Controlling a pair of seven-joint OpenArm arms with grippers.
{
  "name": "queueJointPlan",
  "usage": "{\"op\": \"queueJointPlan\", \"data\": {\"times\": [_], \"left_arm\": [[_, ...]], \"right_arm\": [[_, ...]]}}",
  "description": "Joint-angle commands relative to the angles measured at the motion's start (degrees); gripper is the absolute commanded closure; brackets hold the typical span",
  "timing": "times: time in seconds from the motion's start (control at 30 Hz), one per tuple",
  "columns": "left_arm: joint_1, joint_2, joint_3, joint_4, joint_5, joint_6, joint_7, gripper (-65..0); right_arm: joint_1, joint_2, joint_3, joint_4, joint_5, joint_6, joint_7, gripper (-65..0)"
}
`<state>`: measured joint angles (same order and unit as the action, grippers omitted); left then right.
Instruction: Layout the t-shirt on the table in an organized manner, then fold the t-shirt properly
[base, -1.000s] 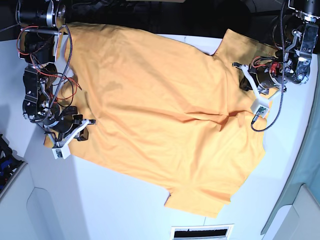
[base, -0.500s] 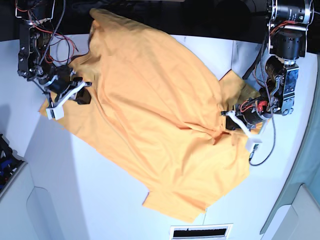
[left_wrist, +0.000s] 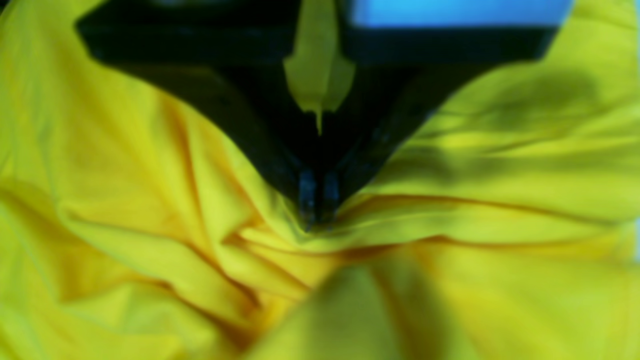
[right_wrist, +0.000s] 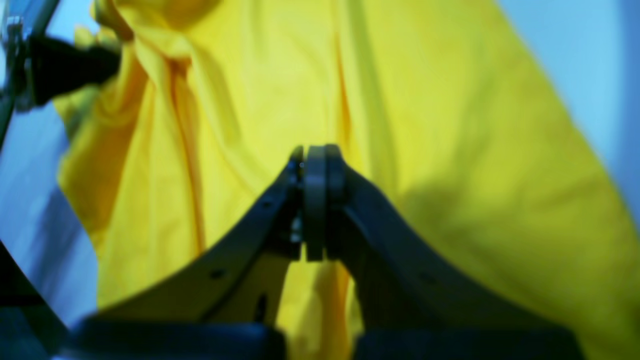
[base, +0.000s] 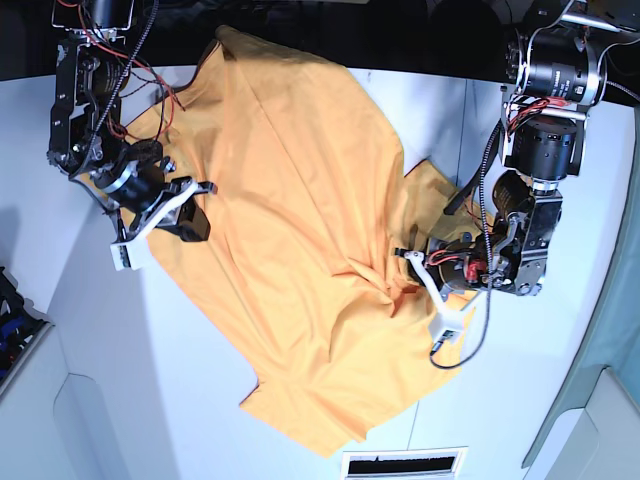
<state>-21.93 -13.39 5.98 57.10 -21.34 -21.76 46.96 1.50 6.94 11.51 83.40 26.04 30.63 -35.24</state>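
T-shirt cloth is clamped in only one pincer: the left pincer has its jaws together on a gathered pleat near the middle of the shirt's edge on that side, with creases fanning out from the bite, and the right pincer is closed but empty above the shirt. Judging by how it bunches and drapes, the shirt is light, limp and not slippery, so it should follow any pull but wrinkle rather than slide flat; taking hold at the corners of the hem or the shoulders would likely spread it better than this mid-edge pinch. It lies skewed across the white tabletop, its far end reaching the dark back edge, one sleeve bunched beside the left pincer. Around it sit only the arms' loose cables, which could snag the cloth, and a small slotted label at the near edge.
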Motion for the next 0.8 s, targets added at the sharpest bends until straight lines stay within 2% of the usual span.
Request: {"op": "queueJointPlan", "data": {"times": [0.0,0.07,0.27,0.33,0.4,0.5,0.63,0.77], "left_arm": [[-1.0,-1.4,-0.3,2.9,-0.7,0.1,-0.2,-3.7],[0.5,-3.0,-0.3,7.3,-2.0,0.1,0.0,-6.3],[9.2,-4.7,-0.3,23.5,-3.4,0.1,0.0,-5.8],[13.5,-4.6,-0.2,28.5,-4.1,0.1,0.0,-1.2],[17.4,-4.2,-0.2,31.5,-4.6,0.1,-1.5,0.0],[21.7,-2.3,-0.1,32.4,-4.6,0.1,-4.8,0.0],[25.2,0.7,1.8,31.5,-3.0,0.1,-5.1,0.0],[26.6,1.3,6.5,29.1,-1.5,0.2,-7.1,0.0]], "right_arm": [[2.0,0.3,0.1,1.0,0.9,0.5,1.5,0.0],[4.8,-0.1,0.1,0.2,-0.7,0.4,2.3,0.0],[17.2,-1.7,-0.7,-13.3,-6.7,0.5,5.2,0.0],[20.7,-1.7,-1.8,-18.8,-8.2,0.4,6.2,0.0],[24.0,-1.7,-3.5,-23.9,-9.6,0.4,7.2,0.0],[27.5,-1.7,-6.6,-30.0,-11.7,0.4,9.5,0.0],[28.5,-1.7,-10.8,-34.3,-14.0,0.4,11.0,0.0],[28.3,-1.7,-14.2,-36.0,-18.0,0.4,11.5,0.0]]}}
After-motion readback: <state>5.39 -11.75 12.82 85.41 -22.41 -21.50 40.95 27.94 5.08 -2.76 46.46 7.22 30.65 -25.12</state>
